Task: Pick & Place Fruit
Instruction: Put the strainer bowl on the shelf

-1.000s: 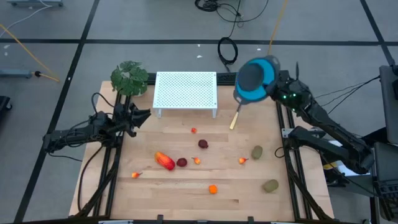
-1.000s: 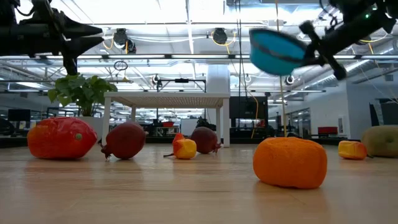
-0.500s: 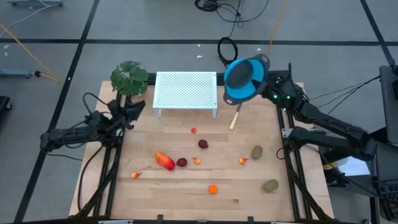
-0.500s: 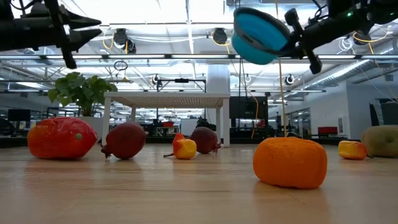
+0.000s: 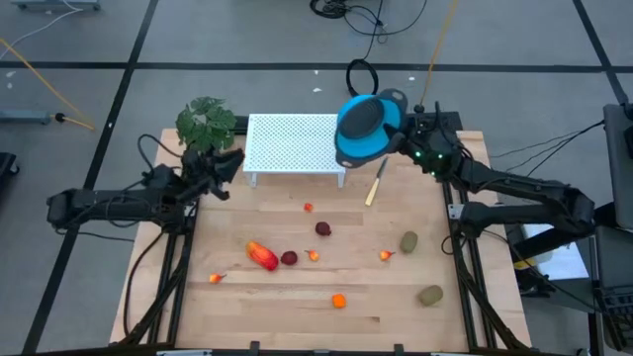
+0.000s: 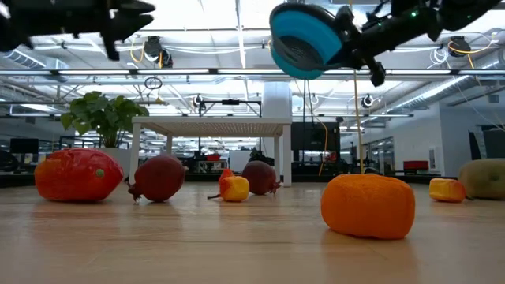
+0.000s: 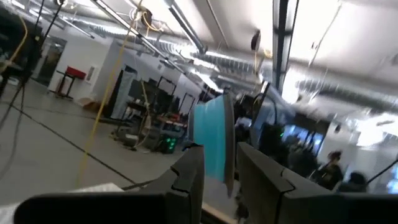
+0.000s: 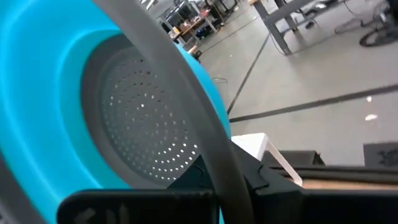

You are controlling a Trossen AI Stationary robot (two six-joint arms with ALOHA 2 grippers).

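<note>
Scattered across the near wooden table (image 5: 297, 307), the small glossy red, orange and olive fruit (image 5: 262, 256) lies unpicked, while the right gripper (image 5: 407, 141), pinching the tilted blue colander (image 5: 364, 129) by its rim high above the white rack (image 5: 296, 143), risks dropping it.

Rack (image 5: 296, 144) at table's (image 5: 297, 307) 12 o'clock, plant (image 5: 207, 122) at 10; colander (image 5: 364, 128) in air over rack's 3 o'clock end. Fruit (image 5: 262, 256) scattered from 8 through ctr to 4; knife (image 5: 375, 184) at 1.

Both arms raised; right fingers (image 8: 205, 180) clamped
</note>
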